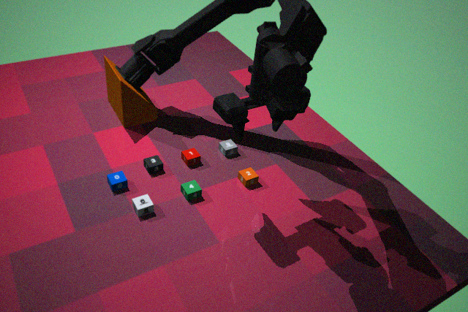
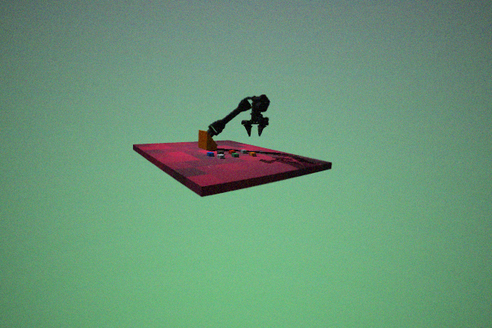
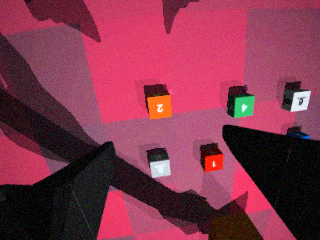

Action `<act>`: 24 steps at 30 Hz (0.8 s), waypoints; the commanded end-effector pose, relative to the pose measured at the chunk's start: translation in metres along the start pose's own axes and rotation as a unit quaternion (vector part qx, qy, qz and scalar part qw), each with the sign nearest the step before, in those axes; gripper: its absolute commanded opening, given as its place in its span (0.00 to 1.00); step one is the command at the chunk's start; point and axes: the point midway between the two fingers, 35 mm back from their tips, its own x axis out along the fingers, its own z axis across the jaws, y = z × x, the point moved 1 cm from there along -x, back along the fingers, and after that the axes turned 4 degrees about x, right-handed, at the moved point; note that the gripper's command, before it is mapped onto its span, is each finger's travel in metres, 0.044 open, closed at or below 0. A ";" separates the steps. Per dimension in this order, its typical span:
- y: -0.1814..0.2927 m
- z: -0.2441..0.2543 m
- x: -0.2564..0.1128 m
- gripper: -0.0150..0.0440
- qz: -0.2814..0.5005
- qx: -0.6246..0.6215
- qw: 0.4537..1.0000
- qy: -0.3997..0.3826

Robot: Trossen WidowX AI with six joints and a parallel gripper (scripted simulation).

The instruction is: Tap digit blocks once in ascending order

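My gripper [image 1: 257,134] [image 2: 254,135] [image 3: 169,138] is open and empty, high above the table near the grey and orange blocks. The blocks are a blue 0 [image 1: 117,182] [image 3: 300,136], red 1 [image 1: 191,157] [image 3: 213,161], orange 2 [image 1: 248,177] [image 3: 159,106], black 3 [image 1: 153,165] and green 4 [image 1: 191,191] [image 3: 242,105]. A white block [image 1: 142,205] [image 3: 298,100] has an underlined digit, 6 or 9, I cannot tell which. The digit on the grey block [image 1: 227,148] [image 3: 160,168] is too faint to read. In the wrist view the black block is not visible and the blue one is partly hidden by a finger.
The orange base wedge [image 1: 123,101] [image 2: 204,140] of the arm stands at the back left of the blocks. The patchwork table [image 1: 45,218] [image 2: 171,157] has dark arm shadows across it, behind and to the right of the blocks in the top view.
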 end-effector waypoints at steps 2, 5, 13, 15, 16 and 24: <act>0.000 0.000 -0.001 0.93 -0.001 0.003 1.000 -0.003; -0.002 -0.016 -0.001 0.93 -0.002 0.003 1.000 -0.001; 0.008 -0.123 0.000 0.93 -0.001 0.003 1.000 0.000; 0.008 -0.123 0.000 0.93 -0.001 0.003 1.000 0.000; 0.008 -0.123 0.000 0.93 -0.001 0.003 1.000 0.000; 0.008 -0.123 0.000 0.93 -0.001 0.003 1.000 0.000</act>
